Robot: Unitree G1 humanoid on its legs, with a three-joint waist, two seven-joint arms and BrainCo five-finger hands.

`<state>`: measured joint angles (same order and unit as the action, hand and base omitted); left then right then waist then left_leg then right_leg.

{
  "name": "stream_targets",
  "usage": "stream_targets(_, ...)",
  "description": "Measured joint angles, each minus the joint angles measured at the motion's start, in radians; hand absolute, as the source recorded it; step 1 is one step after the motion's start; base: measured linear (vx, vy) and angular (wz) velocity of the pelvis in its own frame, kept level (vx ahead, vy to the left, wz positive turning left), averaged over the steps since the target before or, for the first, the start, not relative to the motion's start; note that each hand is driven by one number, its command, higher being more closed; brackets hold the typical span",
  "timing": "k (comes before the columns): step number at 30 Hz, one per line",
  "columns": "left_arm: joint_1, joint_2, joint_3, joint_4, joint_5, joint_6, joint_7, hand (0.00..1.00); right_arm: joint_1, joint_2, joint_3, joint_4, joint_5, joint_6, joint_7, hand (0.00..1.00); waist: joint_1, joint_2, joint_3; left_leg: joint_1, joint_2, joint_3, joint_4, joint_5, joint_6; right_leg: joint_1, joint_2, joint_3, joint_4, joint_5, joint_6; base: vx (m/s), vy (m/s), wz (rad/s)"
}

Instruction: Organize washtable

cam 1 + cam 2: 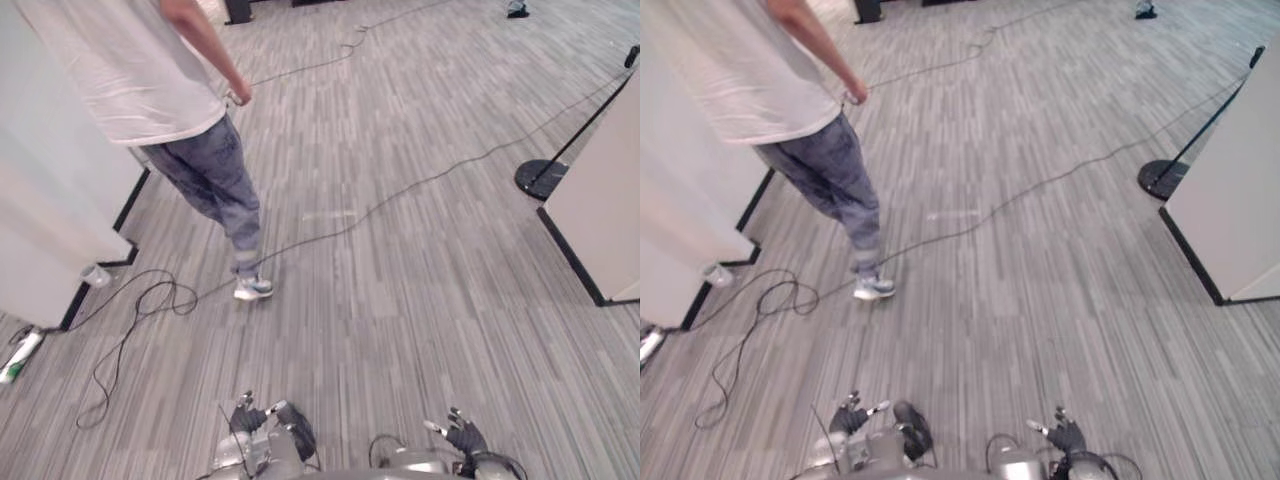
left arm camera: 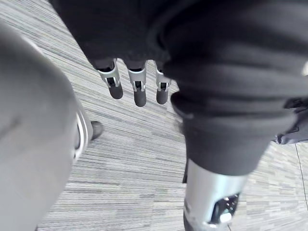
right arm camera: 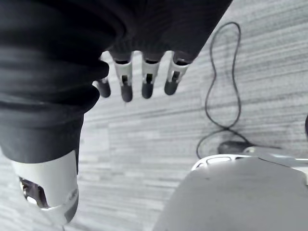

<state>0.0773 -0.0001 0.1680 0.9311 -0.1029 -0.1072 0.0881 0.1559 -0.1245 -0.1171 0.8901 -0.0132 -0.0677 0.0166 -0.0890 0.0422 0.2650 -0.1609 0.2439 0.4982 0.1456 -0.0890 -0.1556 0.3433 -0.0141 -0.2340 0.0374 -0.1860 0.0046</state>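
Observation:
My left hand (image 1: 255, 418) and right hand (image 1: 462, 435) hang low at the near edge of the eye views, over grey striped carpet. In the left wrist view its fingers (image 2: 139, 89) are straight and hold nothing. The right hand's fingers (image 3: 147, 79) hang straight in its wrist view, also holding nothing. A green-and-white bottle (image 1: 20, 357) lies on the floor at the far left. Near it a small clear cup (image 1: 95, 275) rests by the foot of a white panel (image 1: 50, 200).
A person (image 1: 215, 170) in a white shirt and jeans stands ahead on the left. At the right a beige panel (image 1: 600, 200) stands beside a round black stand base (image 1: 540, 178). A thin cable (image 1: 420, 182) crosses the carpet.

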Motion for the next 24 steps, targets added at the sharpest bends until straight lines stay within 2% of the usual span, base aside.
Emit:
stream_targets(1,0.002,0.004,0.000,0.002,-0.004,0.001,0.000,0.00,0.007,0.001,0.000,0.000,-0.001,-0.002,-0.002,0.00,0.003,0.001,-0.002,-0.010,-0.008,-0.014,0.018,0.018,0.029,0.041,-0.007,0.002,-0.004,-0.025,0.025,0.53,0.245,-0.45)
stream_targets(2,0.002,0.016,0.000,0.007,-0.004,0.002,-0.001,0.00,0.018,0.011,0.000,0.008,-0.002,-0.002,-0.006,0.00,0.010,-0.012,-0.017,-0.005,-0.035,-0.049,0.055,0.090,0.109,0.061,-0.035,0.023,0.023,-0.053,0.058,0.68,0.321,-0.41)
stream_targets(3,0.003,0.018,0.000,0.022,-0.003,0.004,-0.001,0.00,0.035,0.027,0.000,0.009,-0.006,-0.004,-0.012,0.00,0.006,-0.046,-0.042,-0.001,-0.100,-0.091,0.063,0.127,0.159,0.027,-0.093,0.041,0.152,-0.087,0.114,0.86,0.397,-0.21)
stream_targets(4,0.001,0.027,-0.001,0.029,-0.003,0.007,-0.001,0.00,0.040,0.043,-0.005,0.009,-0.006,-0.003,-0.012,0.00,0.004,-0.069,-0.053,0.033,-0.155,-0.104,0.069,0.121,0.179,-0.053,-0.163,0.063,0.375,-0.087,0.138,0.72,0.329,0.04)
stream_targets(5,0.001,0.034,-0.002,0.030,-0.003,0.007,-0.001,0.00,0.042,0.050,-0.005,0.011,-0.007,-0.002,-0.012,0.00,0.002,-0.075,-0.055,0.058,-0.169,-0.102,0.071,0.121,0.179,-0.097,-0.196,0.081,0.504,-0.057,0.168,0.71,0.291,0.26)
stream_targets(6,0.000,0.051,-0.002,0.037,-0.002,0.013,0.000,0.00,0.037,0.060,-0.011,0.011,-0.002,-0.004,-0.013,0.00,-0.008,-0.106,-0.042,0.117,-0.204,-0.097,0.076,0.086,0.214,-0.182,-0.244,0.129,0.742,0.096,0.209,0.79,0.276,0.25)
stream_targets(7,-0.010,0.065,-0.008,0.060,-0.001,0.018,0.000,0.00,0.027,0.066,-0.011,0.016,-0.006,-0.004,-0.010,0.00,-0.010,-0.106,-0.027,0.196,-0.225,-0.101,0.063,0.034,0.219,-0.262,-0.289,0.130,0.945,0.098,0.174,0.65,0.210,0.19)
stream_targets(8,-0.012,0.066,-0.009,0.072,0.000,0.024,0.001,0.00,0.022,0.061,-0.011,0.017,-0.007,-0.004,-0.009,0.00,-0.008,-0.105,-0.027,0.235,-0.226,-0.102,0.057,0.015,0.221,-0.294,-0.300,0.119,1.000,0.068,0.128,0.78,0.217,0.03)
stream_targets(9,-0.009,0.064,-0.022,0.084,0.000,0.026,0.001,0.00,0.019,0.053,-0.007,0.010,-0.007,-0.006,-0.003,0.00,-0.010,-0.083,-0.027,0.316,-0.221,-0.109,0.029,-0.015,0.209,-0.355,-0.297,0.085,1.048,0.018,0.070,0.65,0.132,0.07)
stream_targets(11,-0.008,0.062,-0.062,0.097,0.000,0.027,-0.001,0.00,0.020,0.037,0.005,-0.015,-0.007,-0.020,0.008,0.00,-0.023,-0.064,-0.026,0.408,-0.202,-0.120,-0.020,-0.042,0.206,-0.453,-0.255,0.016,1.003,-0.051,0.026,0.61,0.086,0.27)
stream_targets(12,-0.010,0.062,-0.088,0.100,-0.001,0.029,-0.001,0.00,0.011,0.032,0.016,-0.024,-0.007,-0.026,0.008,0.00,-0.043,-0.056,-0.030,0.435,-0.185,-0.132,-0.050,-0.043,0.206,-0.523,-0.220,-0.029,0.893,-0.079,0.010,0.57,-0.013,0.54)
stream_targets(13,-0.019,0.058,-0.100,0.100,-0.001,0.032,-0.002,0.00,0.002,0.030,0.019,-0.033,-0.007,-0.029,0.009,0.00,-0.061,-0.053,-0.027,0.459,-0.172,-0.141,-0.067,-0.043,0.206,-0.588,-0.179,-0.060,0.737,-0.078,0.005,0.82,-0.055,0.63)
stream_targets(14,-0.026,0.050,-0.101,0.101,0.000,0.034,-0.002,0.00,0.000,0.031,0.018,-0.034,-0.007,-0.033,0.009,0.00,-0.063,-0.054,-0.026,0.483,-0.166,-0.144,-0.081,-0.043,0.206,-0.633,-0.130,-0.062,0.537,-0.032,0.003,0.63,-0.090,0.47)
stream_targets(16,-0.017,0.045,-0.100,0.099,0.002,0.032,-0.002,0.00,0.006,0.035,0.021,-0.035,-0.008,-0.032,0.008,0.00,-0.061,-0.065,-0.029,0.510,-0.179,-0.149,-0.089,-0.048,0.195,-0.633,-0.094,-0.038,0.308,0.074,0.010,0.54,-0.095,0.41)
stream_targets(17,-0.012,0.045,-0.097,0.099,0.008,0.032,-0.002,0.00,0.032,0.045,0.022,-0.037,-0.007,-0.033,0.007,0.00,-0.062,-0.090,-0.039,0.562,-0.209,-0.163,-0.086,-0.069,0.141,-0.615,-0.092,0.014,0.198,0.157,0.006,0.76,-0.142,0.87)
stream_targets(18,-0.011,0.030,-0.081,0.096,0.019,0.031,-0.002,0.00,0.046,0.054,0.017,-0.043,-0.006,-0.027,0.005,0.00,-0.067,-0.092,-0.041,0.607,-0.198,-0.186,-0.047,-0.110,0.075,-0.617,-0.089,0.067,0.280,0.282,-0.029,0.74,-0.160,0.85)
stream_targets(19,-0.010,0.013,-0.073,0.089,0.023,0.031,-0.002,0.00,0.042,0.037,0.011,-0.042,-0.008,-0.018,0.007,0.00,-0.064,-0.065,-0.043,0.597,-0.172,-0.190,0.003,-0.117,0.062,-0.625,-0.082,0.055,0.341,0.221,-0.025,0.78,-0.259,0.72)
stream_targets(20,-0.006,-0.018,-0.053,0.075,0.032,0.029,-0.002,0.00,0.044,0.011,0.018,-0.070,-0.022,0.002,0.008,0.00,-0.063,-0.023,-0.048,0.450,-0.062,-0.200,0.362,-0.074,0.018,-0.574,-0.066,0.011,0.345,0.144,-0.040,0.57,-0.248,0.39)
stream_targets(21,-0.007,-0.023,-0.026,0.071,0.033,0.032,-0.003,0.00,0.051,0.009,0.017,-0.090,-0.027,0.006,0.008,0.00,-0.063,-0.013,-0.045,0.387,-0.011,-0.199,0.504,-0.021,-0.001,-0.545,-0.052,0.004,0.333,0.130,-0.047,0.68,-0.320,0.38)
stream_targets(22,-0.007,-0.033,0.006,0.061,0.034,0.031,-0.003,0.00,0.055,0.007,0.017,-0.103,-0.030,0.008,0.005,0.00,-0.060,-0.006,-0.042,0.331,0.034,-0.192,0.636,0.020,-0.009,-0.514,-0.034,0.002,0.321,0.115,-0.052,0.46,-0.223,0.08)
stream_targets(23,0.005,-0.041,0.045,0.028,0.033,0.032,-0.002,0.00,0.055,0.008,0.019,-0.111,-0.034,0.012,0.004,0.00,-0.057,-0.008,-0.040,0.257,0.109,-0.149,0.841,0.018,0.000,-0.442,0.001,0.002,0.288,0.091,-0.061,0.67,-0.296,-0.13)
stream_targets(24,0.019,-0.034,0.058,0.007,0.033,0.031,-0.003,0.00,0.054,0.019,0.020,-0.113,-0.034,0.011,0.003,0.00,-0.058,-0.024,-0.038,0.213,0.148,-0.105,0.937,0.000,0.017,-0.357,0.022,0.007,0.241,0.075,-0.063,0.51,-0.221,-0.26)
